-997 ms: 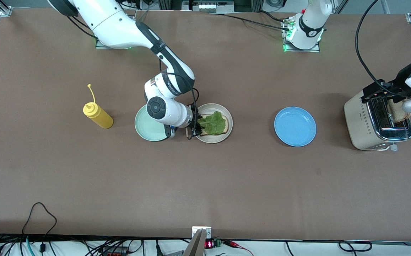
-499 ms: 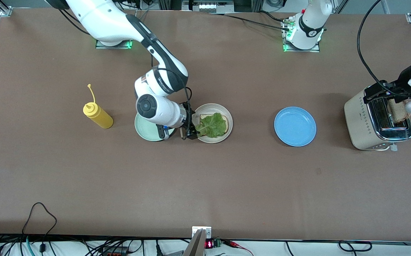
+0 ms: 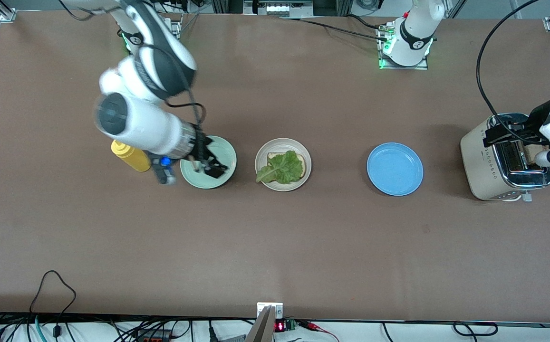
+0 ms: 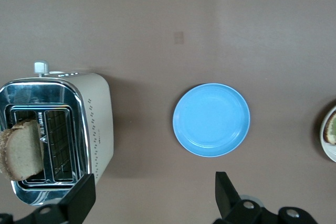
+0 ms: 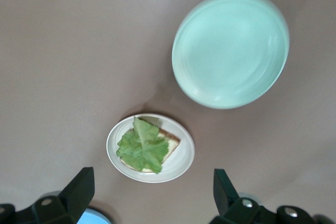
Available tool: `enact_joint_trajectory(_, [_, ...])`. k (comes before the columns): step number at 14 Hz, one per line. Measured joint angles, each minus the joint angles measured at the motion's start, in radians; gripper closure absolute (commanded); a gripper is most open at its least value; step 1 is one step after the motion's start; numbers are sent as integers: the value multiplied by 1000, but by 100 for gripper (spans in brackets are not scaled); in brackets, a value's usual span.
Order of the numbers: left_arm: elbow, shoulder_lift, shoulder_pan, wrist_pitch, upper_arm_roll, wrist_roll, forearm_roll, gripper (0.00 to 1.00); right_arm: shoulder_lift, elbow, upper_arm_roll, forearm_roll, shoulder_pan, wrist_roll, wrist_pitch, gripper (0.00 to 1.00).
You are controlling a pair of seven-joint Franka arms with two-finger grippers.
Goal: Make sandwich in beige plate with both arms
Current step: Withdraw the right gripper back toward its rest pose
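The beige plate (image 3: 283, 183) holds one bread slice (image 3: 273, 156) with a ruffled green lettuce leaf (image 3: 282, 167) lying on top. My right gripper (image 3: 207, 167) hangs open and empty above the mint-green plate (image 3: 222, 151). The right wrist view looks down on the beige plate (image 5: 181, 158), the lettuce (image 5: 140, 146) and the bread (image 5: 171, 141), beyond my open right gripper (image 5: 151, 190). A second bread slice (image 4: 21, 148) stands in the toaster (image 4: 97, 124). My left gripper (image 4: 152, 195) is open and holds nothing; in the front view the left gripper (image 3: 517, 137) is over the toaster (image 3: 477, 161).
A blue plate (image 3: 395, 169) lies between the beige plate and the toaster. A yellow squeeze bottle (image 3: 132, 157) stands beside the mint-green plate, partly under the right arm. Cables run along the table edge nearest the front camera.
My right gripper has opened, left the lettuce on the bread, and risen away from the beige plate to over the mint-green plate. The left gripper shifted slightly over the toaster.
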Motion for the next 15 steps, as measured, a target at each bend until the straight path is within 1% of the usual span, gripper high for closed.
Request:
enact_joint_trajectory(1, [0,3,28,1,2,0,4,0,-35,-1,-11,-6,-28,-89,-35,0])
enact_joint_trajectory(3, [0,15,120,0,7,15,5,0,-90,-4,-23,-37,-92,-295,-107,0])
enact_joint_trajectory(6, [0,84,282,2,9,108,1,0,-147,-6,-67,-73,-160,-610,-197,0])
enact_joint_trajectory(8, [1,139,315,8,10,151,1,0,-176,-6,-82,-91,-210,-764,-229,0])
enact_joint_trajectory(10, [12,192,328,18,8,187,1,0,-208,-6,-85,-150,-263,-893,-244,0])
enact_joint_trajectory(12, [39,245,359,21,9,269,1,0,-244,-6,-86,-224,-307,-1010,-260,0])
enact_joint_trajectory(14, [60,275,381,21,9,325,13,0,-278,-7,-87,-267,-359,-1125,-272,0])
enact_joint_trajectory(15, [66,280,384,21,9,336,39,0,-294,-7,-88,-279,-392,-1182,-284,0])
